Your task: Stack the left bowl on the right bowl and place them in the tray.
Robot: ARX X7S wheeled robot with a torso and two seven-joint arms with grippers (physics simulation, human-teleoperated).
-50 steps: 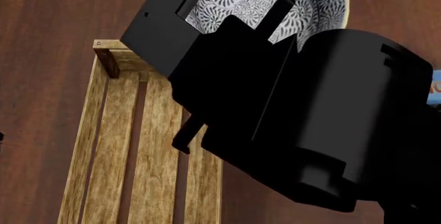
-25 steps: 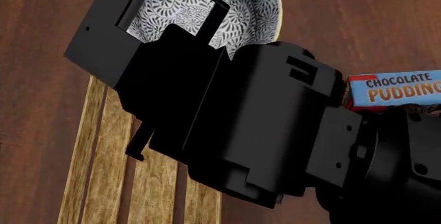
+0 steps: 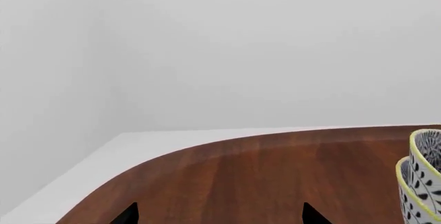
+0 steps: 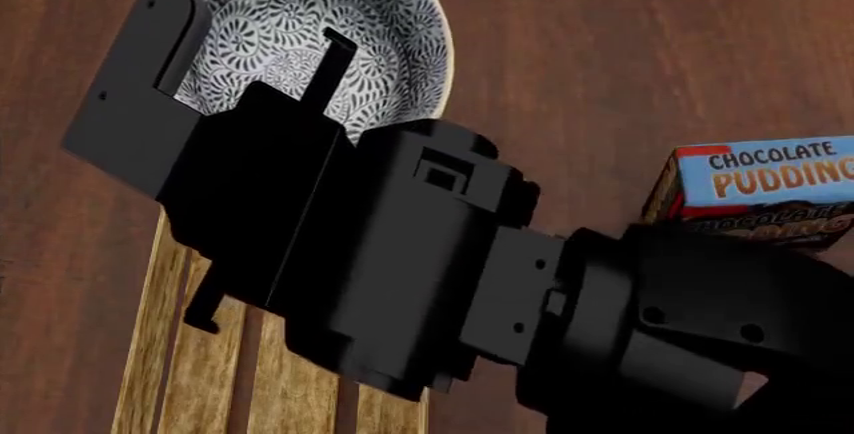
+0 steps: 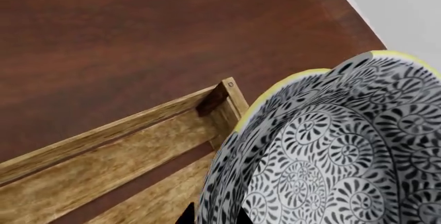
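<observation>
Fingers of the right gripper (image 4: 260, 169) pinch the wall of the stacked pair of black-and-white patterned bowls with yellow rims (image 4: 314, 34): one thin black finger (image 4: 324, 69) lies inside the bowl against the patterned interior, and the other shows below the gripper body over the crate. In the right wrist view the two nested rims show one just inside the other, and the stack (image 5: 331, 146) hangs tilted over the corner post of the long light-wood slatted tray (image 5: 117, 157). From the head view the bowls sit over the tray's (image 4: 160, 354) far end, and whether they touch it cannot be told. A blue chocolate pudding box (image 4: 754, 189) stands on the dark wooden table (image 4: 627, 44) toward its right edge, well apart from the tray. The left gripper (image 3: 219, 217) shows only two dark fingertips set apart with nothing between them, with the stacked bowls (image 3: 422, 177) off to one side.
</observation>
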